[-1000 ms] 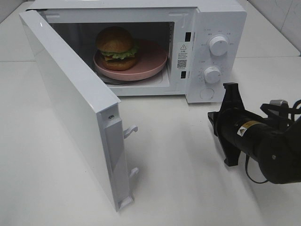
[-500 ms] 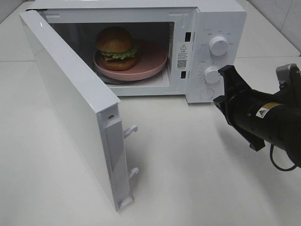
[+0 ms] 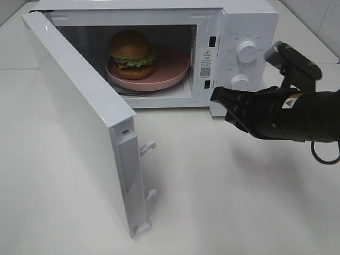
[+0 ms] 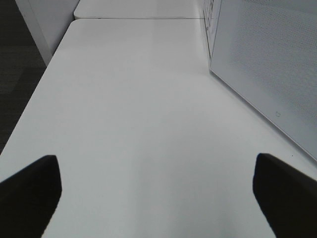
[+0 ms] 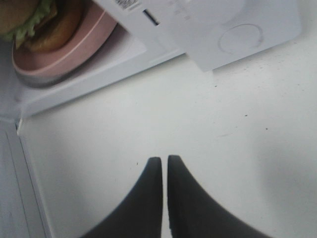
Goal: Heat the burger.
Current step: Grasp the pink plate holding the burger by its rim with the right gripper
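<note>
Right tool (image 5: 164, 159) fully closed; seemingly empty

A burger (image 3: 130, 53) sits left of centre on a plate (image 3: 172, 71) inside a microwave (image 3: 249, 21) on a table (image 3: 223, 202), its door (image 3: 79, 117) swung out front-left, the right gripper (image 3: 215, 95) near the front of the control panel (image 3: 243, 66)

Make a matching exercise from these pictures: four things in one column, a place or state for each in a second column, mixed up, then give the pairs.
Column one:
1. burger
2. microwave door
3. left tool
4. right tool

Column two:
A. shut, empty
B. on the pink plate
C. spread wide, empty
D. swung out on its hinges

Pairs: 1-B, 2-D, 3-C, 4-A
</note>
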You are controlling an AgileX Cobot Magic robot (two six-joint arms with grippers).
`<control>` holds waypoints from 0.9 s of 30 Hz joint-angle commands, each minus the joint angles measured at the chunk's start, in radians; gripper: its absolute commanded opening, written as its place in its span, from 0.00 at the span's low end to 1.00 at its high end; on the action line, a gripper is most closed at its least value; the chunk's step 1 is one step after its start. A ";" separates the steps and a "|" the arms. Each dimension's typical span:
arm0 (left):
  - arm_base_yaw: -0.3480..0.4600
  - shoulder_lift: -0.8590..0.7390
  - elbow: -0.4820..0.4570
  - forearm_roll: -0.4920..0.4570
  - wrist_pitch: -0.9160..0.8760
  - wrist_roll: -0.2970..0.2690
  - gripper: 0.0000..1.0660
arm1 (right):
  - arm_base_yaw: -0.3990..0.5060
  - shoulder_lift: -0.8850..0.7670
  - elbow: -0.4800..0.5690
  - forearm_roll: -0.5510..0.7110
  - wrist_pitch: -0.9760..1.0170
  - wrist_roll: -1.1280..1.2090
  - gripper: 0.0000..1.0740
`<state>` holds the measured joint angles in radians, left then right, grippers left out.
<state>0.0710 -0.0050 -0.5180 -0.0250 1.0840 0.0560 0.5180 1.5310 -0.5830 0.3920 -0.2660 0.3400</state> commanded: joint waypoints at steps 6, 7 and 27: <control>0.005 -0.014 0.000 -0.005 -0.013 0.003 0.92 | 0.000 -0.010 -0.176 -0.249 0.301 -0.264 0.06; 0.005 -0.014 0.000 -0.005 -0.013 0.003 0.92 | 0.000 -0.010 -0.176 -0.249 0.301 -0.264 0.06; 0.005 -0.014 0.000 -0.005 -0.013 0.003 0.92 | 0.000 -0.010 -0.314 -1.155 0.457 -0.557 0.10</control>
<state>0.0710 -0.0050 -0.5180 -0.0250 1.0840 0.0560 0.5190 1.5310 -0.8850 -0.6920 0.1890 -0.1540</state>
